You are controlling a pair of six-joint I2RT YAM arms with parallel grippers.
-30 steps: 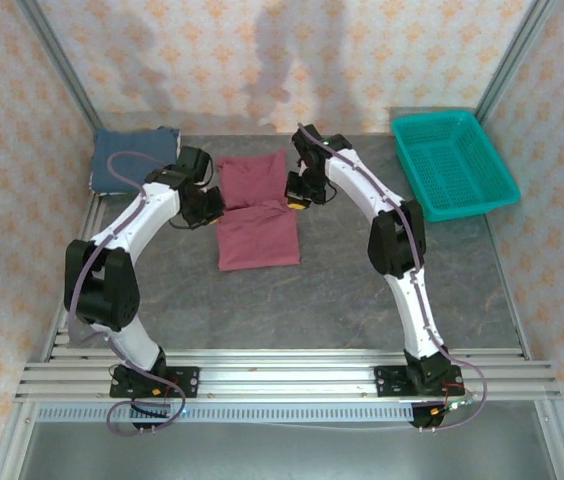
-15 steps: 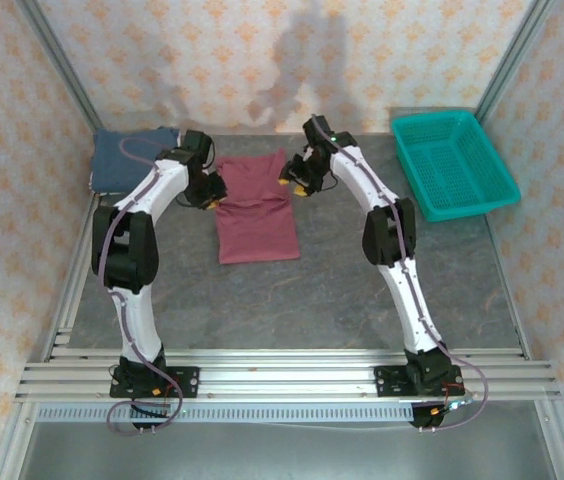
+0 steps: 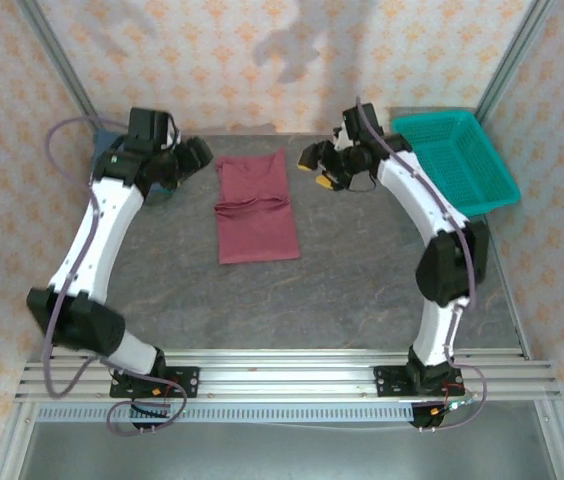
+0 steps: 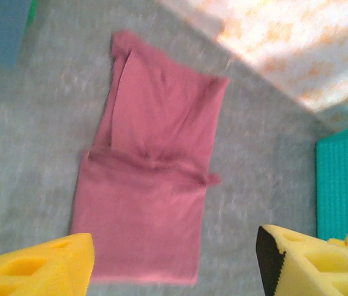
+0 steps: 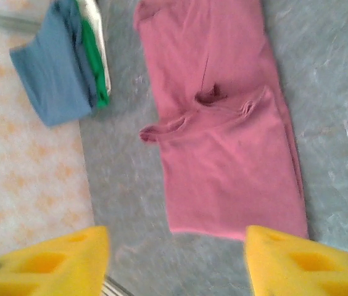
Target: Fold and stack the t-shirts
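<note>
The maroon shirt (image 3: 255, 212) lies flat on the surface (image 3: 362, 290) midway between my two arms, a narrow folded strip whose long axis runs straight away from my bases. Its near half is smooth, a bunched ridge crosses the middle, and the far half is rumpled with no lettering showing. Past that ridge my jaws hang above the surface, flanking the far end: left jaws just off its left edge, right jaws just off its right, about equally near. Both stand parted and grip nothing, yellow pads (image 4: 35, 265) wide apart on the left, pads (image 5: 303, 259) likewise on the right. Farther left, in the back corner, sits the folded blue shirt (image 5: 50, 68), with what may be green and white cloth against it, too blurred to say. My left arm is nearer it, so I judge stacking means a leftward carry
</note>
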